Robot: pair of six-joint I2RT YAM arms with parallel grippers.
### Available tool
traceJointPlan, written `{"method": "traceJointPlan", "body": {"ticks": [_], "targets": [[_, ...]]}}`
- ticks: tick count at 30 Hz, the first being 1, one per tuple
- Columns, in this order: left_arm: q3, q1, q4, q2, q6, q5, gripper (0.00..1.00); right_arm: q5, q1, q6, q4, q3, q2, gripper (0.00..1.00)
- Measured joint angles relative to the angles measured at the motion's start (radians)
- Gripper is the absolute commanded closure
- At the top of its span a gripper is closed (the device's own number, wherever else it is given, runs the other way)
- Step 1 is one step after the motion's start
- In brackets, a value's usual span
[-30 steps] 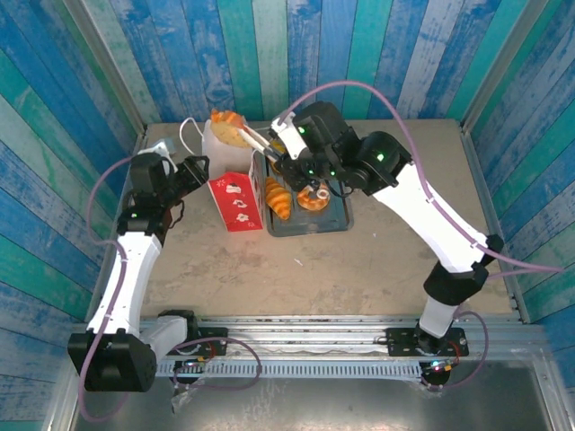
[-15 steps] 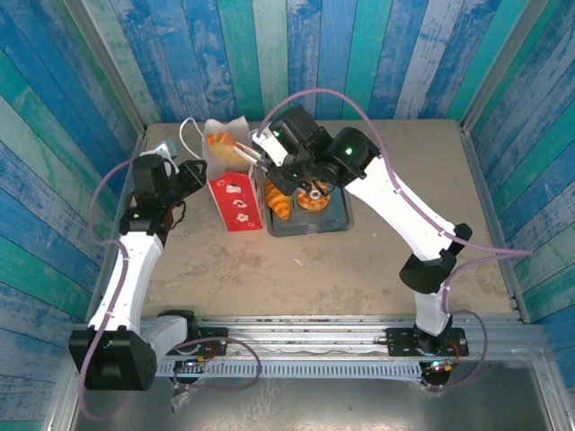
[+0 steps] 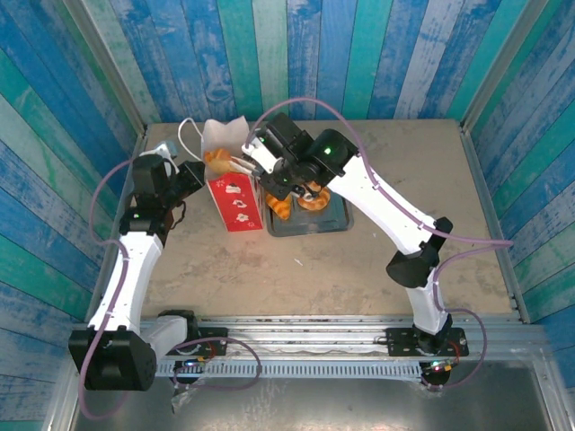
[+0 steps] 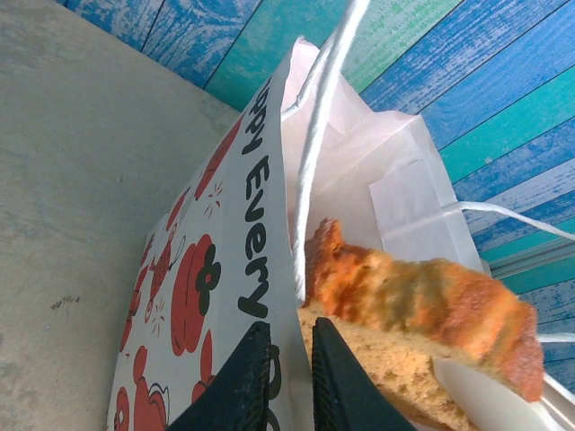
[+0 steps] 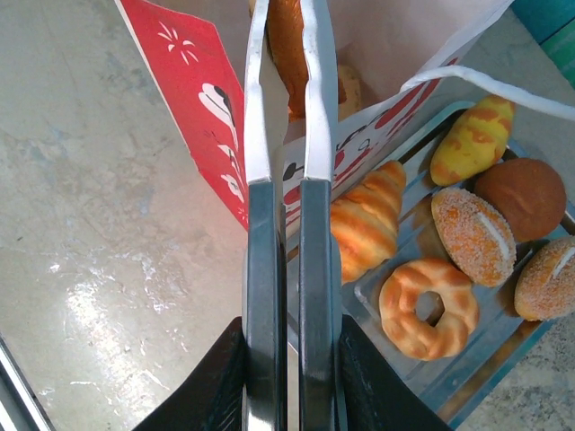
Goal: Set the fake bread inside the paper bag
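Blue plank walls (image 3: 269, 54) ring the counter (image 3: 359, 260); right end effector (image 5: 286, 11) holds tongs that clamp a golden-brown toy bread slice (image 4: 404, 301) in the mouth of the white-and-red paper bag (image 4: 216, 269), whose rim left end effector (image 4: 287, 334) pinches.

The pale beige, mottled tabletop (image 3: 395, 171) carries two things toward its far left. An upright white paper bag with a red printed lower band (image 3: 235, 205) stands there. Just beside it on the right lies a flat grey rectangular metal tray (image 3: 338, 218), its long edge close against the bag's side.
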Motion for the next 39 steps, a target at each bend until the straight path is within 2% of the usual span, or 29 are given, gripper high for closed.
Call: {"method": "traceJointPlan", "body": {"ticks": [12, 18, 24, 29, 35, 39], "targets": [[-0.006, 0.000, -0.003, 0.000, 0.002, -0.005, 0.83, -0.004, -0.003, 0.002, -0.001, 0.007, 0.004, 0.55], [-0.006, 0.000, -0.003, 0.000, 0.002, -0.004, 0.83, -0.003, -0.010, 0.012, -0.002, 0.010, 0.003, 0.55], [-0.007, 0.000, -0.003, -0.001, 0.000, 0.000, 0.67, -0.010, -0.021, 0.036, -0.002, 0.011, -0.014, 0.57], [-0.006, 0.000, -0.008, -0.011, 0.000, 0.008, 0.53, -0.029, -0.026, 0.055, 0.025, -0.014, -0.093, 0.57], [-0.006, 0.000, -0.030, -0.092, 0.008, -0.002, 0.26, -0.037, -0.041, 0.078, 0.087, -0.158, -0.297, 0.57], [-0.005, 0.000, -0.057, -0.176, 0.035, -0.043, 0.17, -0.041, -0.114, 0.097, 0.135, -0.329, -0.447, 0.57]]}}
